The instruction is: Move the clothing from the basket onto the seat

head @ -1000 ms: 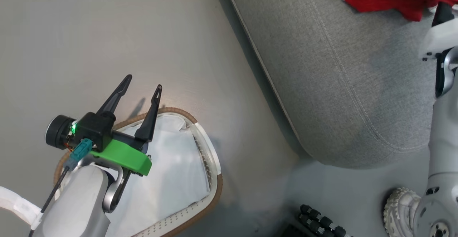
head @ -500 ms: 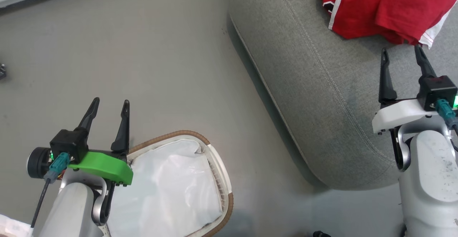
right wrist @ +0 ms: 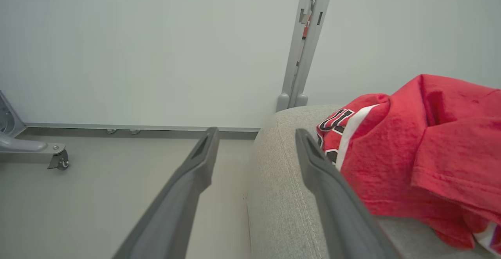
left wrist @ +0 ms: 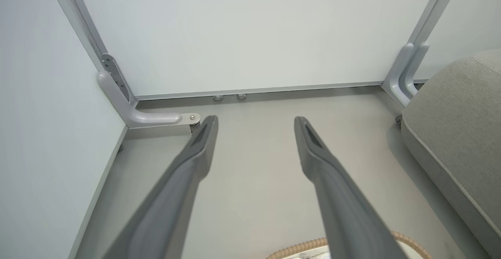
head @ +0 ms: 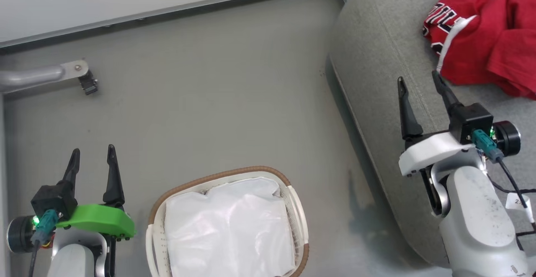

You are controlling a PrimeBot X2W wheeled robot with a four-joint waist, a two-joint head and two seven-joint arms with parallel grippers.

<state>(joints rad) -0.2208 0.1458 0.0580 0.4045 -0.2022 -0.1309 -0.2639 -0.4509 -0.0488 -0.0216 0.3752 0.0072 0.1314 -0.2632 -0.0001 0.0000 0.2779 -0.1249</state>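
The red clothing (head: 490,42) lies bunched on the grey seat (head: 377,59) at the upper right, lettering and a white stripe showing; it also lies in the right wrist view (right wrist: 422,149). The white basket (head: 293,201) with its brown rim stands on the floor at the bottom centre, holding just its white liner. My right gripper (head: 418,80) is open above the seat's left edge, just left of the clothing and apart from it. My left gripper (head: 93,151) is open over the floor, left of the basket, with nothing between its fingers.
A pale wall runs along the top with a grey baseboard (head: 167,11). A grey metal frame foot with a caster (head: 79,76) juts from the left. A frame post (right wrist: 303,44) stands behind the seat. Grey floor (head: 217,101) lies between basket and seat.
The head camera has lifted and turned, bringing the wall and frame foot into view. Both grippers stay open and hold nothing; the right one has drawn back from the clothing.
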